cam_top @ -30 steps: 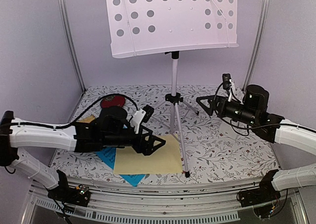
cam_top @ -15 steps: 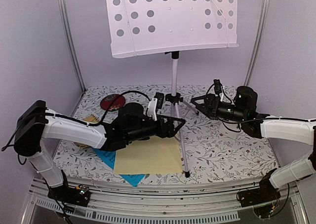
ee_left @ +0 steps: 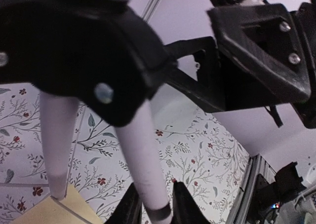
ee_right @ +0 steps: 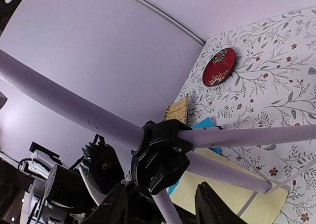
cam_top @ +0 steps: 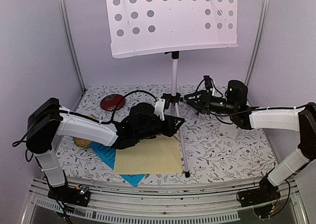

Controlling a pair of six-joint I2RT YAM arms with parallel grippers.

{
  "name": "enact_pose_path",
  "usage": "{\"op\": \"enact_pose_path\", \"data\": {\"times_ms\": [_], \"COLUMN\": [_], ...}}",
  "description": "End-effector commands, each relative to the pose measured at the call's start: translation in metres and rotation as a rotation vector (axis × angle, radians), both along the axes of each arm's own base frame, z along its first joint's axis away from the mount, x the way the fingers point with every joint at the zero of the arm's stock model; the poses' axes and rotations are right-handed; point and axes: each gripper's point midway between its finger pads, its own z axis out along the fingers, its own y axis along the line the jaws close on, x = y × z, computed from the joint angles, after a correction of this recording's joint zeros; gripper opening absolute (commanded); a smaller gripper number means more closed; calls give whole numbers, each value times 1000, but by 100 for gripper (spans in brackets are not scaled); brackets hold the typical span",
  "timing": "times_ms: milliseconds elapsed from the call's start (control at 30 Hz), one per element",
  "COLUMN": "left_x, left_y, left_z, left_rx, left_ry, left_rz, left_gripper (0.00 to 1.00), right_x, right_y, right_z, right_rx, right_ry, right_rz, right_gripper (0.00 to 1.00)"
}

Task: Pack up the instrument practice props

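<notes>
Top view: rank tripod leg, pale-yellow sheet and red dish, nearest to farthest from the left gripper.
From the left gripper:
1. Tripod leg: in its grip, mid-table.
2. Pale-yellow sheet: flat on the table just beneath it, toward the near edge.
3. Red dish: off at the back left.

white holed desk [cam_top: 173, 32]; yellow sheet [cam_top: 148, 160]; blue sheet [cam_top: 105, 154]; red dish [cam_top: 112, 102]; floral tabletop [cam_top: 227, 150]

Fingers [ee_right: 211, 206] flank the tripod hub [ee_right: 160, 155]; a red dish [ee_right: 219, 67] lies beyond.
</notes>
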Motion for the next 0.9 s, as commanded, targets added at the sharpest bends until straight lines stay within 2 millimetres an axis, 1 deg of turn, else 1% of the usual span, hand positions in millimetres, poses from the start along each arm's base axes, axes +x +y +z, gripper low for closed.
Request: {"op": "enact_pose_path", "data": {"times_ms": [0,133,300,367,433,600,733,867], "left_x": [6,3,-10,-18,-24,-36,-33,-26], "left_y": [2,4,4,2,0,-8,-10,-7], "left_z": [-2,-2,9,11,15,22,19,17], "left_rx": [7,9,10,21,29,41,76,93], "left_ry": [-6,-15,-102,-141,-176,-252,-275,-267], "left_rz": [16,2,-101,-170,-239,-397,-440,-413], "left_gripper": [19,0,0,0,0,0,0,0], "right_x": [6,7,5,4,2,-6,-11,-15], "right_y": [4,6,6,5,3,-2,-7,-9], "right_z": [12,8,8,9,13,16,13,13], "right_rx": [27,26,28,29,32,42,41,48], "right_ry": [-40,-33,-32,-38,-53,-62,-59,-56], "right_rz": [35,45,60,57,51,46,34,32], "right_gripper": [42,41,43,45,46,46,51,52]}}
